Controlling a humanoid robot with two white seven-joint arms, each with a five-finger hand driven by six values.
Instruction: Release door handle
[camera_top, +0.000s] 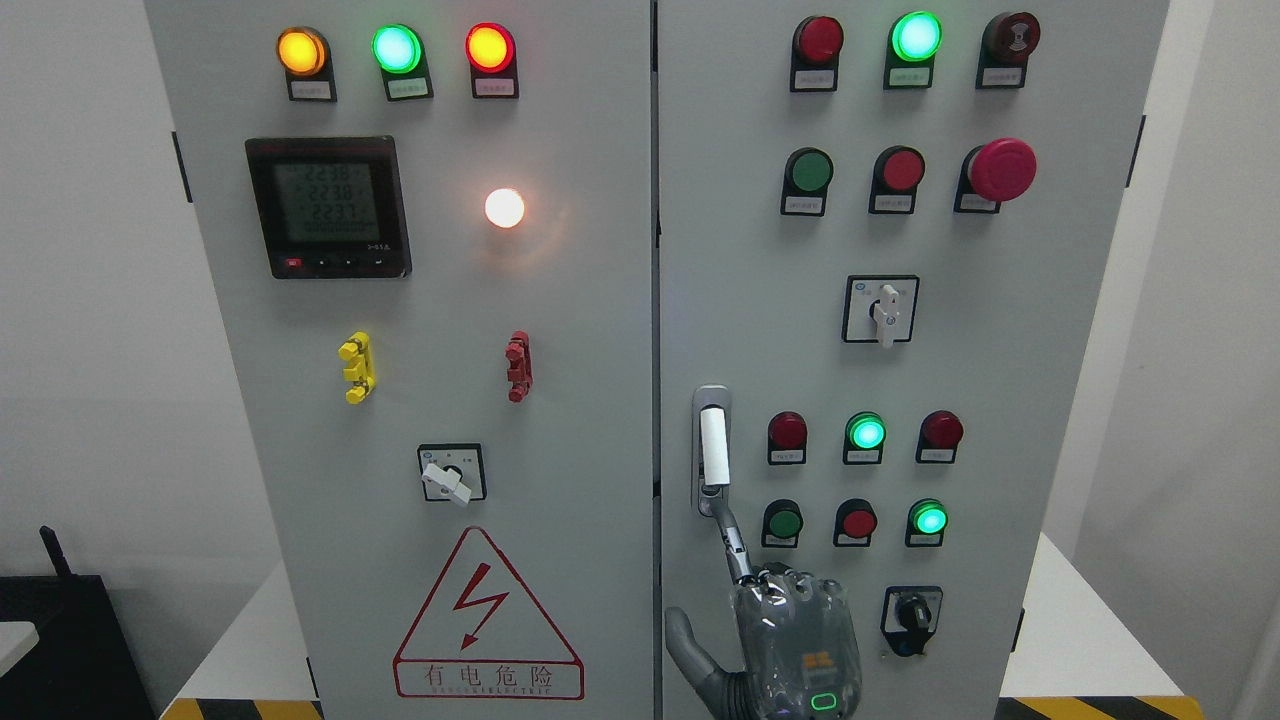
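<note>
The door handle (712, 450) is a white lever in a grey metal recess on the left edge of the cabinet's right door (1020, 400). It stands upright, with its lower end out from the recess. My right hand (790, 630) rises from the bottom edge below it, back towards the camera. Its index finger (733, 545) is stretched up, and the tip touches the handle's lower end. The other fingers are curled at the knuckles and the thumb (690, 650) sticks out to the left. Nothing is grasped. My left arm is out of view.
Both cabinet doors are closed, with a narrow seam (655, 300) between them. Lamps and push buttons (865, 432) sit right of the handle, and a rotary switch (911, 612) is beside my hand. The left door carries a meter (328, 206) and a warning triangle (487, 620).
</note>
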